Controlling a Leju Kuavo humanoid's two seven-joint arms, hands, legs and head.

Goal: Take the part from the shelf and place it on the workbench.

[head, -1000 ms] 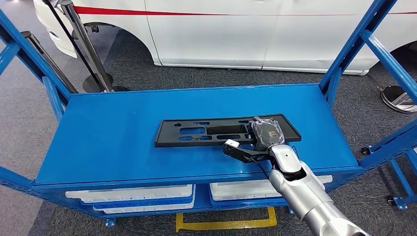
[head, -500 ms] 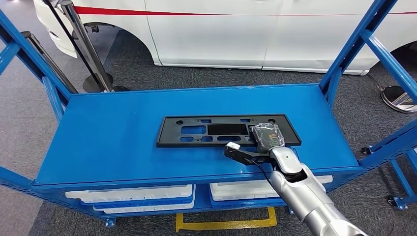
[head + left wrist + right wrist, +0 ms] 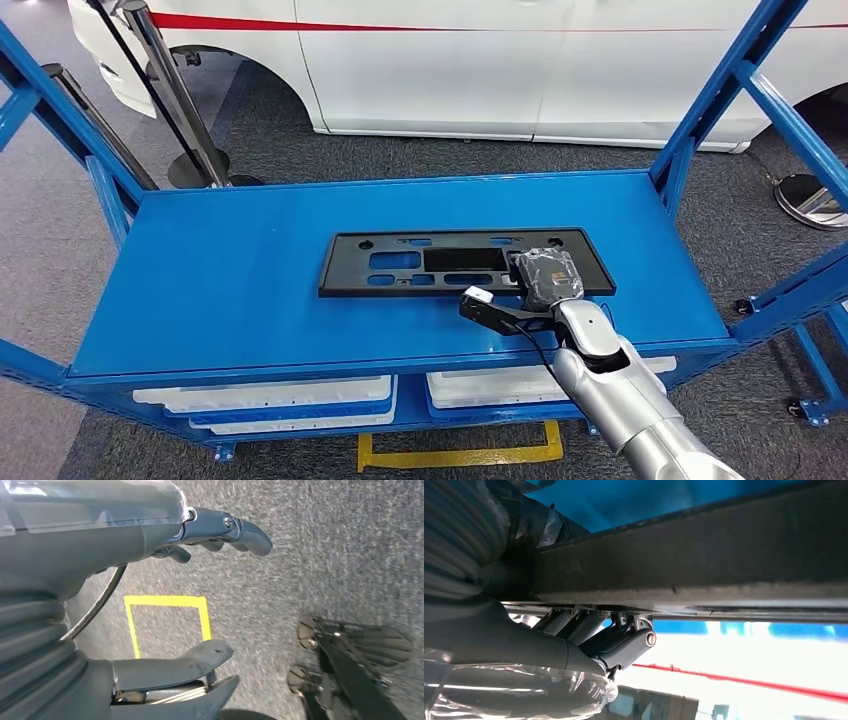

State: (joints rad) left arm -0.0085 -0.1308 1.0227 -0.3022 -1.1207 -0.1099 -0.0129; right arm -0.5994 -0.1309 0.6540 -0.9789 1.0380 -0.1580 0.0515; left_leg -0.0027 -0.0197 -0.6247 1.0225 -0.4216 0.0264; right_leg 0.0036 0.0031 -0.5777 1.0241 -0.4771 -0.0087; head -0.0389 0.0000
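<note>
One flat black part [image 3: 462,263] is held just above the top of one big blue shelf [image 3: 230,280]. The part is long, with several holes cut through it, and its right end is by the right hand [image 3: 545,278]. The right hand is grasping that end: in the right wrist view the dark fingers [image 3: 624,635] curl up against one side of the part [image 3: 704,560] while the rest of the hand [image 3: 539,645] sits on the other side. One silver arm [image 3: 625,400] comes up from below to that hand, and one small dark piece with a white tip [image 3: 478,297] sticks out from the wrist. The left hand [image 3: 165,580] hangs over the grey floor [image 3: 325,555] with its thumb and fingers apart, released and holding nothing. One yellow square [image 3: 167,625] is marked on the floor under it. Under the top of the shelf there are two white trays [image 3: 270,392], side by side. One white car [image 3: 480,70] with one red stripe stands behind the shelf. Two dark poles [image 3: 170,90] on separate round feet lean at the back left. One more round foot [image 3: 812,200] sits on the floor at the far right.
</note>
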